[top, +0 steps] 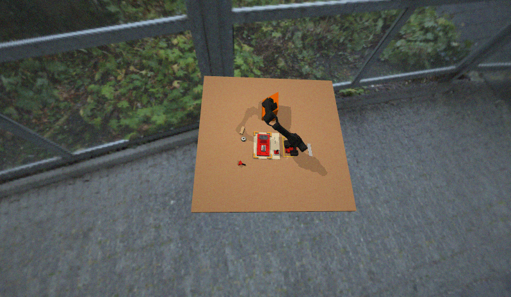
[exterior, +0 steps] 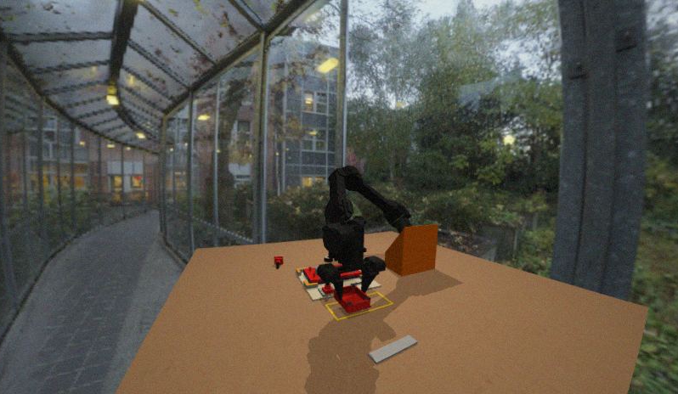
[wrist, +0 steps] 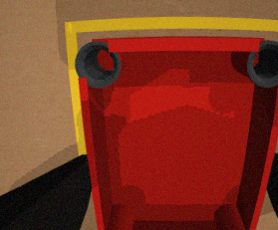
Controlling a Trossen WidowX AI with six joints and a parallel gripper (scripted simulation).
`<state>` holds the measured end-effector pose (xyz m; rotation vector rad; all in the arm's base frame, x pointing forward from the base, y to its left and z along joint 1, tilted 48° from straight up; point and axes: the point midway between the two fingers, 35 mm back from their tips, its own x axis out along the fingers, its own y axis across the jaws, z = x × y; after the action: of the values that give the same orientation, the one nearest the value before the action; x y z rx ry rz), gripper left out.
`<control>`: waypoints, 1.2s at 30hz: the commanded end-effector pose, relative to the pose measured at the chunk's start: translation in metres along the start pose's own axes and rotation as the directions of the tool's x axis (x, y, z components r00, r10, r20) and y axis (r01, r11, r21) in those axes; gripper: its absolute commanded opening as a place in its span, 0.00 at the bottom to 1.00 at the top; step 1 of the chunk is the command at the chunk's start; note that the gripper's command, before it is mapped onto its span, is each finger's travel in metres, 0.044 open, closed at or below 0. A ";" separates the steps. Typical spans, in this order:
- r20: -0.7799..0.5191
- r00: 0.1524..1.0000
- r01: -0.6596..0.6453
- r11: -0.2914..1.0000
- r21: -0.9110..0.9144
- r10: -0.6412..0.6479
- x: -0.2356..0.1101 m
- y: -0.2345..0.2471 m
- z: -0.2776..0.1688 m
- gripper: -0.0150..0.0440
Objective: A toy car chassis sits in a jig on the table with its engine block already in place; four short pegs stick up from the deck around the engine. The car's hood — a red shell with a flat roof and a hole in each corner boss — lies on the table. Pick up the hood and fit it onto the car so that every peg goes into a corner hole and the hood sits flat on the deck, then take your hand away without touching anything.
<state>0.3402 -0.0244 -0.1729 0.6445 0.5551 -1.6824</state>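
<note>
My tool (exterior: 352, 279) is clamped on the hood (wrist: 177, 146), one finger on each long side wall, and the hood hangs directly under my wrist, just off the desk (exterior: 234, 332) above the yellow outline (wrist: 74, 87). From the wrist view it looks open side up: I see into a red hollow with a dark boss (wrist: 98, 66) at each corner, so I judge it may need turning over before it can go on the pegs, though I cannot be sure of that. I take it for a light, stiff plastic shell with thin walls; a squeeze across the walls should hold, but smooth sides could slip or let it tilt if I lift fast. Taking hold mid-length, as I have, keeps it balanced and leaves the corner holes free. The chassis (exterior: 314, 284) in its jig sits just behind my tool in the exterior view, near enough that the carry is short.
</note>
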 end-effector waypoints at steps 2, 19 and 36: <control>-0.010 1.000 -0.005 1.000 0.009 0.005 -0.019 0.003 0.000 0.25; -0.006 1.000 -0.006 1.000 0.003 0.006 -0.051 -0.002 -0.001 0.25; -0.010 1.000 -0.007 1.000 0.006 0.008 0.007 -0.011 0.000 0.25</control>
<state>0.3378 -0.0112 -0.1633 0.6836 0.5486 -1.6618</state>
